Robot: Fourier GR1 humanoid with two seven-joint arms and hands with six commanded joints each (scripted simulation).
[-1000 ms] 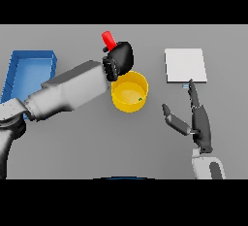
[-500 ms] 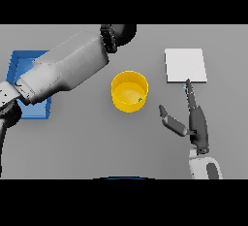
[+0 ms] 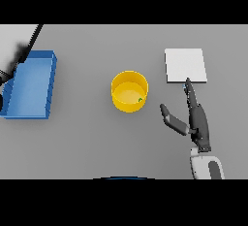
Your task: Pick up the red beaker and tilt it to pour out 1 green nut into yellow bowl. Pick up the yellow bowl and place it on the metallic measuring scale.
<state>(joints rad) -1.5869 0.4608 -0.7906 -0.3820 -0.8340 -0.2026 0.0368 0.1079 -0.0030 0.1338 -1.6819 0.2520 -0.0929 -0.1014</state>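
I am holding my right hand (image 3: 197, 123) open, fingers (image 3: 190, 94) straight, thumb spread, to the right of and slightly nearer than the one yellow bowl (image 3: 129, 91), well apart from it. The bowl is standing upright mid-worktop (image 3: 97, 142), one green nut (image 3: 140, 99) inside. One measuring scale (image 3: 185, 65) is lying far right, just beyond my fingertips. One blue tray (image 3: 30, 85) is sitting left. My left hand and the red beaker are not showing, so the right hand is judged nearer.

Right hand (image 3: 198, 123): above the table's near right part, palm on edge, fingers straight and pointing toward the far edge, thumb spread out to the left. White and grey forearm enters from the near edge. Left arm: a broad white and black part across the far left corner.
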